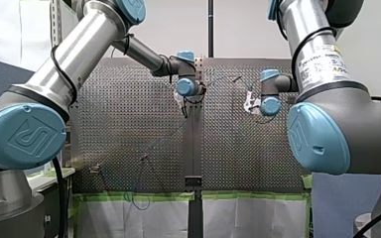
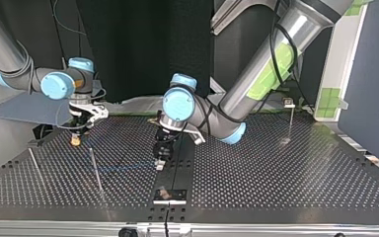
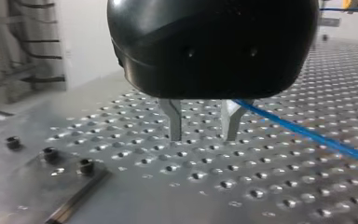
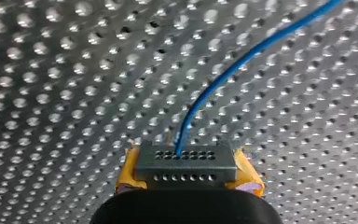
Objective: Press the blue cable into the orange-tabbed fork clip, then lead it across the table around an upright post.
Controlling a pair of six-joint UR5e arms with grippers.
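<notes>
This is a robotics lab, set up as a test cell. In the front view a left arm [image 1: 64, 69] and a right arm [image 1: 322, 64], both silver with blue joint caps, reach in from the frame's sides over a metal table [image 1: 129, 114] drilled with a regular grid of holes. Green tape [image 1: 248, 195] edges the table near the bottom of the frame. In the top view a black curtain [image 2: 143, 44] hangs at upper centre, and a grey-blue partition panel [image 2: 370, 79] stands at the right.

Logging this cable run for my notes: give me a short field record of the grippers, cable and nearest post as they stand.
Left gripper: open, empty, low over the table
Right gripper: low over the table; open or shut unclear
Blue cable: runs up to the tip in the right wrist view; passes beside one finger in the left wrist view
Post: upright, between the two grippers in the top view
</notes>
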